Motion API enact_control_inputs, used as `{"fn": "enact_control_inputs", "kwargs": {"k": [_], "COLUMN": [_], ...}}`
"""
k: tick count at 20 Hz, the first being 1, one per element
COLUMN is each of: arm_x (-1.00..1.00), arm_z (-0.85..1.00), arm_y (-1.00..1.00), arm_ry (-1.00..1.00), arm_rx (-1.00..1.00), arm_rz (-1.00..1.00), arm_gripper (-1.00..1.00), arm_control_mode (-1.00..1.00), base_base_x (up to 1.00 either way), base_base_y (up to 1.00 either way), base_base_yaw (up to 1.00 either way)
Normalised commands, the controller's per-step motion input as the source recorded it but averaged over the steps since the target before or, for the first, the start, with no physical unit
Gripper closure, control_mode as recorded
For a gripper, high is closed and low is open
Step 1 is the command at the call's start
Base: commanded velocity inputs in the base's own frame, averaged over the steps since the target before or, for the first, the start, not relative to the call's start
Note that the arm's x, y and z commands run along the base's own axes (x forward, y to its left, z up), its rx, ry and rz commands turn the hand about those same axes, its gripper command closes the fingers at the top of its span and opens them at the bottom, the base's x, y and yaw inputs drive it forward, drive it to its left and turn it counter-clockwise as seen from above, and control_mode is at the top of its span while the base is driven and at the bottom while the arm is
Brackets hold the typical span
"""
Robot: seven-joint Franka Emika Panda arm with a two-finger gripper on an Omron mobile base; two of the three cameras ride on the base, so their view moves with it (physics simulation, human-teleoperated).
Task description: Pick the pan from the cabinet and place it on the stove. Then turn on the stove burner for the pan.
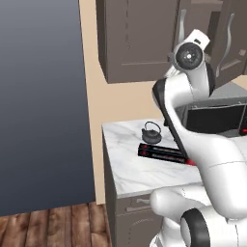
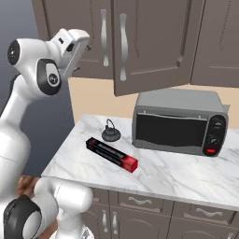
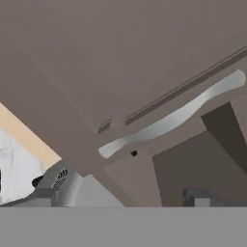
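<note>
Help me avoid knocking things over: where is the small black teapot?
The teapot sits on the marble counter, left of the toaster oven and just behind the long black-and-red box.

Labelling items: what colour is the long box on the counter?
Black with a red end, clearest in the right base view: long box.

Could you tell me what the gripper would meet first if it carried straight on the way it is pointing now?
Most likely the cabinet: the hand view looks straight at a panelled door with its curved silver handle near the middle. How far off is unclear.
</note>
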Motion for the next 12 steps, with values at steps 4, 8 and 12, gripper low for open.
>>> {"fn": "enact_control_inputs", "kwargs": {"k": [4, 8, 12], "arm_x": [0.39, 0.4, 0.42], "arm_z": [0.0, -0.02, -0.09], "arm_y": [-0.4, -0.39, -0.35], "arm_ry": [0.19, 0.19, 0.2], "arm_rx": [-0.06, -0.05, -0.05], "arm_rz": [-0.16, -0.15, -0.13], "arm_gripper": [-1.0, -1.0, -1.0], "arm_control_mode": [-1.0, -1.0, -1.0], "base_base_x": [0.0, 0.0, 0.0], "base_base_y": [0.0, 0.0, 0.0], "base_base_yaw": [0.0, 0.0, 0.0]}}
